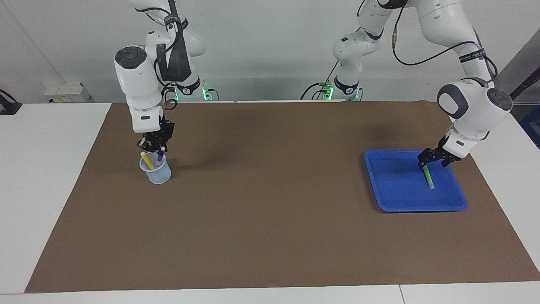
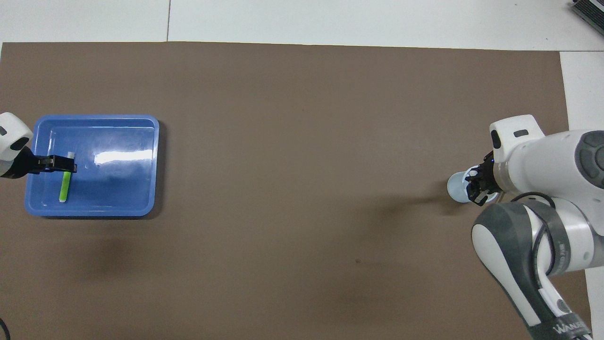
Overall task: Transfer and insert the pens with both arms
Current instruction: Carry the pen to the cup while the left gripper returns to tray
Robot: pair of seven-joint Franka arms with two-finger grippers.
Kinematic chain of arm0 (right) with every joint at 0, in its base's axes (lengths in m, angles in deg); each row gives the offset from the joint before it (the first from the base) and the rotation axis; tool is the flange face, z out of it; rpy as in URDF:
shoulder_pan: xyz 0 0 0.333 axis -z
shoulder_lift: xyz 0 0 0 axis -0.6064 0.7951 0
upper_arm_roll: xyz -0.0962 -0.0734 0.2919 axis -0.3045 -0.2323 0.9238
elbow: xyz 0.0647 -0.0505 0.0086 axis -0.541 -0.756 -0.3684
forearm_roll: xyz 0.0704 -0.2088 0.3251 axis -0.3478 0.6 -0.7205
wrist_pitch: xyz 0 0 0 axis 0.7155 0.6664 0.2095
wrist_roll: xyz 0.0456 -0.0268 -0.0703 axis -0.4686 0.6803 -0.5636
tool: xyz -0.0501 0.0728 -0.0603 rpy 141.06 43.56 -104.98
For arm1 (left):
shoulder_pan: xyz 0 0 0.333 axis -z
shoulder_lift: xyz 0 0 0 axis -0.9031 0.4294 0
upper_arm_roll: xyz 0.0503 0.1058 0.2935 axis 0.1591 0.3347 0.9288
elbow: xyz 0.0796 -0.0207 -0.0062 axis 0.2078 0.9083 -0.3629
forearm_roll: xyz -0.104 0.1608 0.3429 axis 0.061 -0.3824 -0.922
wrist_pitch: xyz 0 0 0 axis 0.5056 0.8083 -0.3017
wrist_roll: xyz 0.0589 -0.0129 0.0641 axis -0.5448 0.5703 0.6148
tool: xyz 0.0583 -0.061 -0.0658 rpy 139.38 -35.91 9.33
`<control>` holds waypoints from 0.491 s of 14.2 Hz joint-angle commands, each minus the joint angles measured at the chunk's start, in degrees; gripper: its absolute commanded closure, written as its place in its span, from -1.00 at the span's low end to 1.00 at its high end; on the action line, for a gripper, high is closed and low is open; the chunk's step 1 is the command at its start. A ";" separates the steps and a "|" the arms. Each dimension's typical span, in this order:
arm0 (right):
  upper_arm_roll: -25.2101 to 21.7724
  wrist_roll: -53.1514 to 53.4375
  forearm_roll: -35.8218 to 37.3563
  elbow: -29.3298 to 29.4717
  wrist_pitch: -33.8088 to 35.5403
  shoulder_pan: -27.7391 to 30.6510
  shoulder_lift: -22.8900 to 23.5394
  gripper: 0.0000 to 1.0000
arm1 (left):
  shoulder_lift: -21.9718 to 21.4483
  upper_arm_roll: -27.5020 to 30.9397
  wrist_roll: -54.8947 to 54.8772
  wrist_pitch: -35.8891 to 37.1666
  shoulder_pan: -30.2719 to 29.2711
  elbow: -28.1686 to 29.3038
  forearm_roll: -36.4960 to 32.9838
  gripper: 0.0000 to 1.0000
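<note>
No legible text, label or number anywhere except on the robot arms

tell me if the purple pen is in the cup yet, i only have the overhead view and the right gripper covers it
observer: partly. The right gripper is shut on the purple pen, and the pen's lower end is already inside the rim of the cup, beside the yellow pen that leans in it.
operator: ok and how low is the left gripper over the tray
observer: low. The left gripper is open and low over the blue tray, at the end of the green pen nearer to the robots. I cannot tell whether it touches the pen.
</note>
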 commanded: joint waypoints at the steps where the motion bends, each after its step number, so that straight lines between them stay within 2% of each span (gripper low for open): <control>1: 0.25 -0.89 -0.68 -3.12 -1.21 2.38 -2.52 1.00 | 3.73 -0.45 -1.65 -2.13 -0.68 -2.79 -1.30 -0.90; 7: 0.16 -2.74 -4.70 -5.58 -2.87 5.37 -2.96 1.00 | 6.28 -0.45 -1.91 -5.65 -0.77 -2.62 -1.30 -0.87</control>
